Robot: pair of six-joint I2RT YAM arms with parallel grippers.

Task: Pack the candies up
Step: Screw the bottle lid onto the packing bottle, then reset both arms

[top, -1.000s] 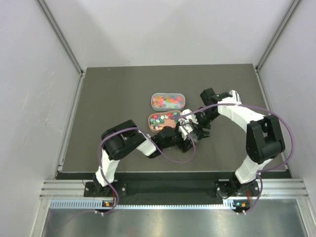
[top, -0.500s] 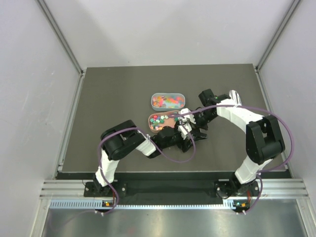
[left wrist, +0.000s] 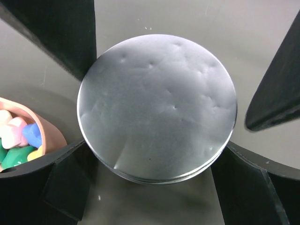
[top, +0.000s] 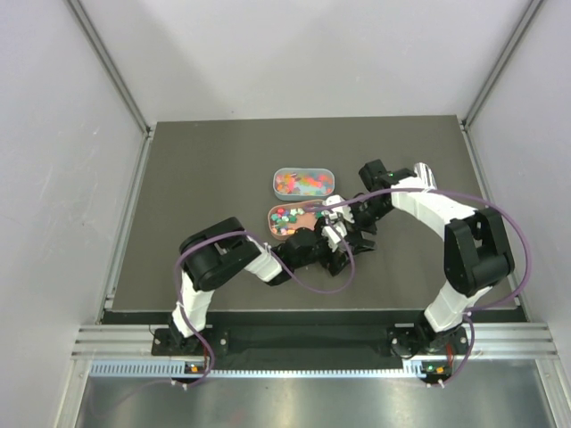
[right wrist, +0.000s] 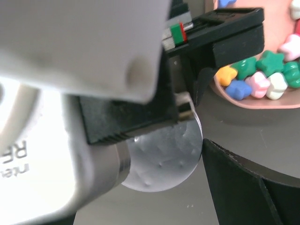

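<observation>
The candies (top: 287, 217) lie heaped in a pink tray (top: 312, 211) mid-table, with more in the clear box (top: 277, 183) behind; both arms meet just right of the tray. Left wrist: the left gripper (left wrist: 154, 157) looks wide open at a silver lid (left wrist: 157, 84), and the right gripper (left wrist: 166, 101) is spread around it. Right wrist: the candies are star-shaped and look light, hard and apt to roll, so they are better tipped from the tray's rim than pinched.
</observation>
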